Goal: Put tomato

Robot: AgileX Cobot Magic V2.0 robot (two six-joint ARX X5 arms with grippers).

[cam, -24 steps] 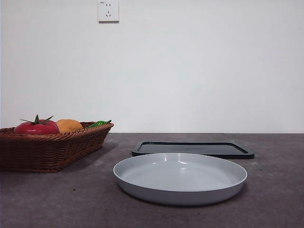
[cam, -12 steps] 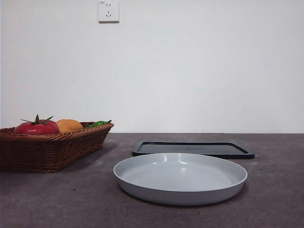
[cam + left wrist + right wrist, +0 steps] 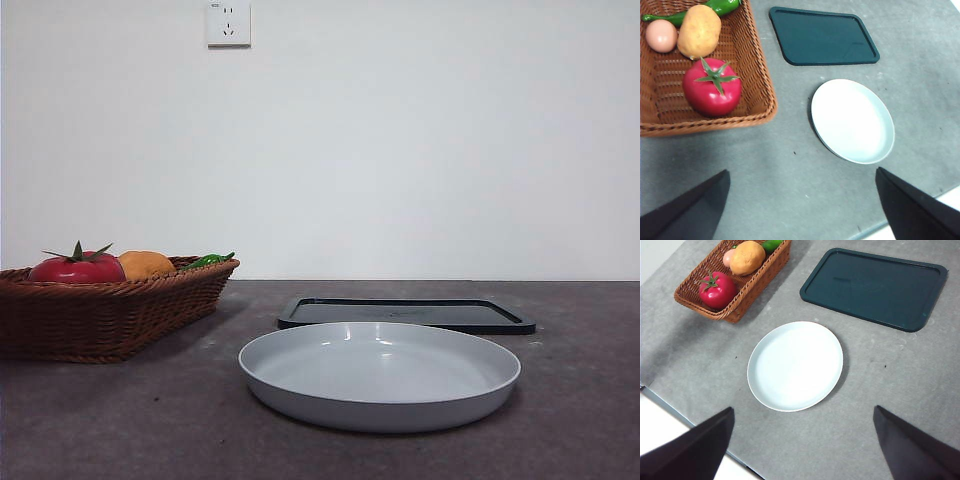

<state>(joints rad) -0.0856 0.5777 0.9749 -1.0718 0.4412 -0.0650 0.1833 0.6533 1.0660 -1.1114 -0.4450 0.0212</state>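
Note:
The red tomato with a dark green stem lies in the wicker basket at the left of the table; it also shows in the left wrist view and the right wrist view. My left gripper is open and empty, high above the table between the basket and the plate. My right gripper is open and empty, high above the table's near edge. Neither gripper shows in the front view.
A pale grey plate sits at the centre front, with a dark green tray behind it. In the basket are also an orange-brown potato, a small pink egg and a green pepper.

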